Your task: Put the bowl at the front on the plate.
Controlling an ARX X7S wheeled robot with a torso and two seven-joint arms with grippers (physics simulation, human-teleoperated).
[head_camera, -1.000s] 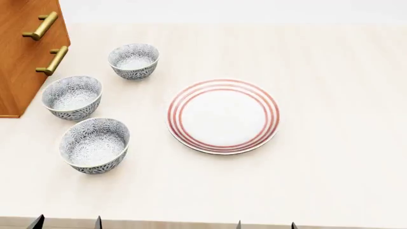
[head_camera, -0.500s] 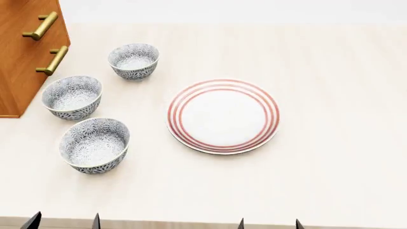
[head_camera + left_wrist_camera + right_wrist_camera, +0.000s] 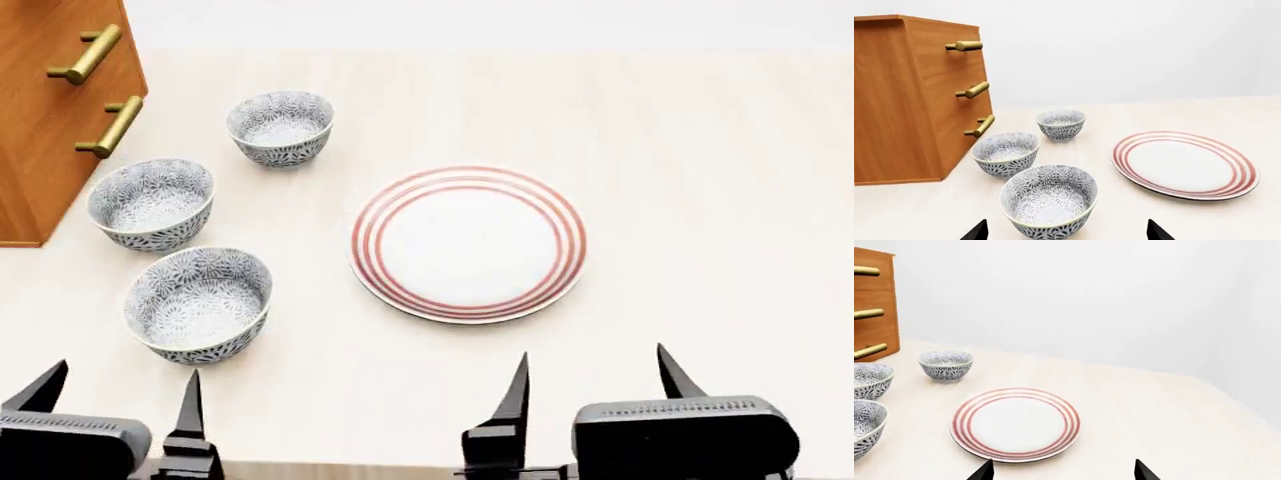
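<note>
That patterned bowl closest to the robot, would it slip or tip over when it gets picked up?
The front bowl looks like glazed ceramic, so probably stiff and somewhat slippery for the left end effector. It narrows toward its base, so a sideways push might tip it. Its deep wall gives a rim to pinch; it would likely chip if dropped.

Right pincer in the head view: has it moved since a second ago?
Yes. The right pincer has risen further into view, toward the plate, which has stayed put.

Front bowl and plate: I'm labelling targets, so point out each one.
front bowl [image 3: 199,303], head view, on its patterned inside.
plate [image 3: 469,243], head view, on its bare white centre.
</note>
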